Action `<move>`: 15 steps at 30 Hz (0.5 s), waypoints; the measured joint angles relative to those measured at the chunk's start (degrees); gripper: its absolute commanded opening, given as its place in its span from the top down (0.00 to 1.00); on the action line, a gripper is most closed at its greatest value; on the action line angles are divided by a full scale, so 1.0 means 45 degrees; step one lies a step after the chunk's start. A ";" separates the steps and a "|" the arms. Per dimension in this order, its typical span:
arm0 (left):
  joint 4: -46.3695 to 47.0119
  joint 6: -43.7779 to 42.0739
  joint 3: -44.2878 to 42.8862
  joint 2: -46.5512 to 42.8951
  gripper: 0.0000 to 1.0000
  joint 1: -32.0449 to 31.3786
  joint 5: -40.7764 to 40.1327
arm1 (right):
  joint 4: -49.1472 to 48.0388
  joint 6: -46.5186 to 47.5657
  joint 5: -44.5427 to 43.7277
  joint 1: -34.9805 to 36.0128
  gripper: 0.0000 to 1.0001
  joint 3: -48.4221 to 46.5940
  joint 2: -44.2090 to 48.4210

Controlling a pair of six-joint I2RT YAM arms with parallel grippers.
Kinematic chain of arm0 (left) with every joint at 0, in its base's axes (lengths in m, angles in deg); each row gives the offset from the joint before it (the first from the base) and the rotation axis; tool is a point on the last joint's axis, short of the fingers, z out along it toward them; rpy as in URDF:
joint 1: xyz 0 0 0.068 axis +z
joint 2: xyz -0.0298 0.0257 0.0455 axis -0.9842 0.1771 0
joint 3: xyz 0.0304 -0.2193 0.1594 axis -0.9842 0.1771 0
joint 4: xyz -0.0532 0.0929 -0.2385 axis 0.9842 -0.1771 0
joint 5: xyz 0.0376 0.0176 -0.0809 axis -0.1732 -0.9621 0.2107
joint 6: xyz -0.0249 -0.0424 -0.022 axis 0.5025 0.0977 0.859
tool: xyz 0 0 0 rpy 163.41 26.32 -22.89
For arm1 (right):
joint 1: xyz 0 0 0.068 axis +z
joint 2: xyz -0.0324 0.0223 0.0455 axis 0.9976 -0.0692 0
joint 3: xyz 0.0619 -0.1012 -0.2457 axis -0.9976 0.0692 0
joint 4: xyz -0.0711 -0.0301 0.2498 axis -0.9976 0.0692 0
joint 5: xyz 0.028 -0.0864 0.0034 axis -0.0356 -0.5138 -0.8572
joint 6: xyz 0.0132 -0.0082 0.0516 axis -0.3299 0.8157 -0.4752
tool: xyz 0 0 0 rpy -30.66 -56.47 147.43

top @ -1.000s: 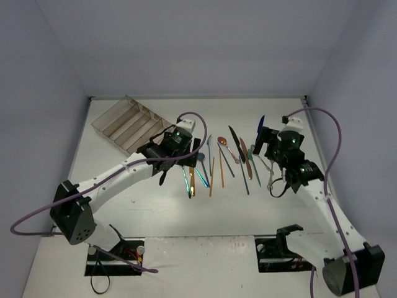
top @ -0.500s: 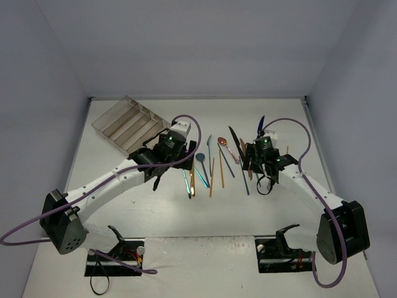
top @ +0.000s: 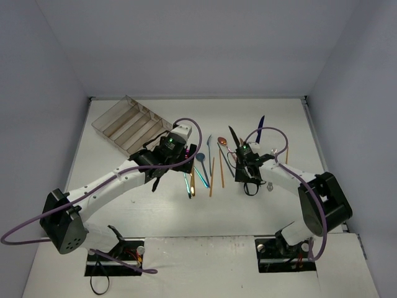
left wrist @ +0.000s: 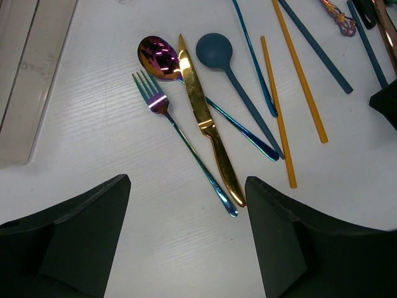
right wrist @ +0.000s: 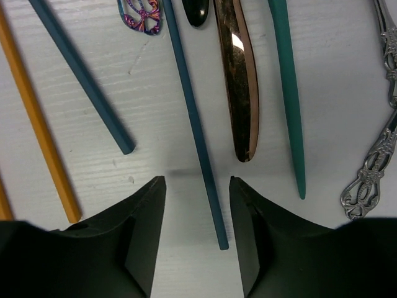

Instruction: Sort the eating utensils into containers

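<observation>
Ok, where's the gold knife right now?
Left wrist view, centre: the gold knife lies flat on the table, just right of the iridescent fork, crossing the iridescent spoon at its neck.

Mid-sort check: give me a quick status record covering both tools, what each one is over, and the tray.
left tool: open, above the iridescent fork and gold knife, holding nothing
right tool: open, fingers either side of a blue chopstick, a gap on both sides
tray: far left of the table, no utensil visible in it
other utensils: loose row on the table between the arms
</observation>
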 measured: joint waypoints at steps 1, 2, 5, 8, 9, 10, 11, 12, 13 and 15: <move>0.0002 -0.0001 0.0000 0.0000 0.28 0.0002 0.0026 | -0.0051 -0.0014 -0.0008 0.0000 0.66 0.0008 -0.0126; 0.0002 0.0002 0.0000 0.0000 0.28 0.0010 0.0052 | -0.0121 -0.0025 -0.0016 0.0000 0.68 0.0035 -0.0228; 0.0002 0.0003 0.0000 0.0000 0.28 0.0015 0.0115 | -0.0330 -0.0055 -0.0025 0.0000 0.74 0.0087 -0.0377; -0.0003 0.0003 0.0000 0.0000 0.28 0.0035 0.0138 | -0.0560 -0.0064 -0.0012 0.0000 0.88 0.0097 -0.0441; -0.0003 0.0003 0.0000 0.0000 0.28 0.0045 0.0146 | -0.0627 -0.0064 -0.0014 0.0000 0.95 0.0097 -0.0452; -0.0003 0.0006 0.0000 0.0000 0.28 0.0049 0.0160 | -0.0729 -0.0091 -0.0015 0.0000 1.00 0.0119 -0.0458; -0.0005 0.0008 0.0000 0.0000 0.28 0.0049 0.0182 | -0.0823 -0.0098 -0.0020 0.0005 1.00 0.0144 -0.0458; -0.0008 0.0008 0.0000 0.0000 0.28 0.0049 0.0214 | -0.0887 -0.0065 -0.0030 0.0015 1.00 0.0163 -0.0454; -0.0008 0.0008 0.0000 0.0000 0.28 0.0049 0.0269 | -0.0938 -0.0038 -0.0037 0.0022 1.00 0.0187 -0.0443; -0.0008 0.0008 0.0000 0.0000 0.28 0.0049 0.0463 | -0.1012 -0.0051 -0.0048 0.0024 1.00 0.0287 -0.0343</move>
